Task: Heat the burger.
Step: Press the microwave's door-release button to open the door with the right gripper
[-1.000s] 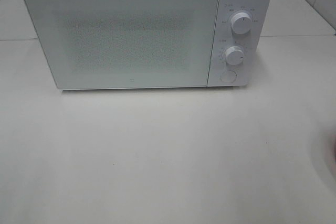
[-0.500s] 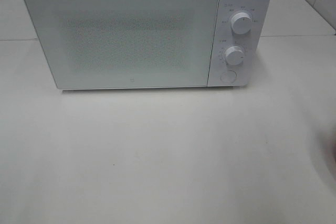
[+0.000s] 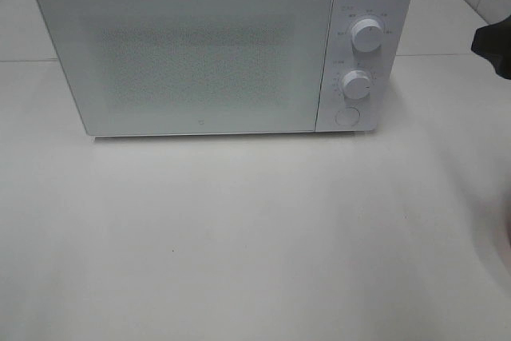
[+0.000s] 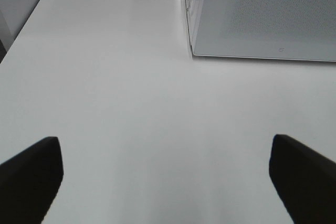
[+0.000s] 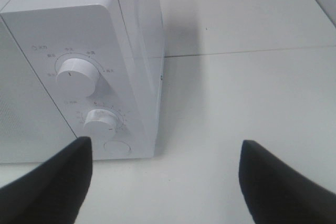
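Note:
The burger is out of view in every frame. A white microwave (image 3: 192, 53) stands at the back of the table with its door shut. In the right wrist view my right gripper (image 5: 165, 182) is open with nothing between its dark fingers (image 5: 47, 182). It faces the microwave's control panel (image 5: 84, 98) from the front right. A dark part of that arm (image 3: 493, 47) shows at the right edge of the high view. My left gripper (image 4: 165, 182) is open and empty over the bare table. The microwave's front left corner (image 4: 191, 51) lies ahead of it.
The panel carries an upper knob (image 3: 366, 35), a lower knob (image 3: 356, 84) and a round button (image 3: 346, 115). The white table (image 3: 239, 237) stretches in front of the microwave. A seam (image 5: 247, 52) crosses the table to the right of the microwave.
A dark part of the right arm has come into the high view at its right edge. The microwave has not moved and its door stays shut.

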Controlling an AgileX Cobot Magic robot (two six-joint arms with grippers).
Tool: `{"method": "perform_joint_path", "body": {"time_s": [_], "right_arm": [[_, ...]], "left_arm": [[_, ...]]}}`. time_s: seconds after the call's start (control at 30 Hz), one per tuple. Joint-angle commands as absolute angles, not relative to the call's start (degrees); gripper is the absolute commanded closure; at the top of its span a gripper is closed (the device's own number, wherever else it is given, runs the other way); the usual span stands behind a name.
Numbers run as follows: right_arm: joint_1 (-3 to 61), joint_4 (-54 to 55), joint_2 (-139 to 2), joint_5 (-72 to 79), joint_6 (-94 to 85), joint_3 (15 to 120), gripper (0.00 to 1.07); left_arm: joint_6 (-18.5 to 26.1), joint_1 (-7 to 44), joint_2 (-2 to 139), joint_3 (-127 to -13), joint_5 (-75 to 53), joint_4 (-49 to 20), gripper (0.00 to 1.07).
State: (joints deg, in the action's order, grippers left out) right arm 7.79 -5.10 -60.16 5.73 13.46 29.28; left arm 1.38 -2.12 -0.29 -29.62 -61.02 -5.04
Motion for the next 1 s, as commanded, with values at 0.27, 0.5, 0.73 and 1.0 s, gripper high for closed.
{"method": "perform_joint_path", "body": {"time_s": [0.27, 0.5, 0.73, 1.0], "right_arm": [[7.6, -10.7, -66.6, 17.0, 36.8, 25.8, 0.43], [7.6, -15.8, -68.6, 26.8, 56.1, 20.5, 0.7], [7.6, -22.3, -68.8, 34.4, 70.6, 17.1, 1.07], [7.6, -22.8, -68.8, 34.4, 83.2, 17.1, 1.07]], "left_arm": [[1.4, -2.3, -1.0, -29.5, -61.2, -5.6, 0.07], [1.4, -2.3, -1.0, -29.5, -61.2, -5.6, 0.07], [1.4, -2.3, -1.0, -29.5, -61.2, -5.6, 0.07], [1.4, -2.3, -1.0, -29.5, -61.2, -5.6, 0.07]]}}
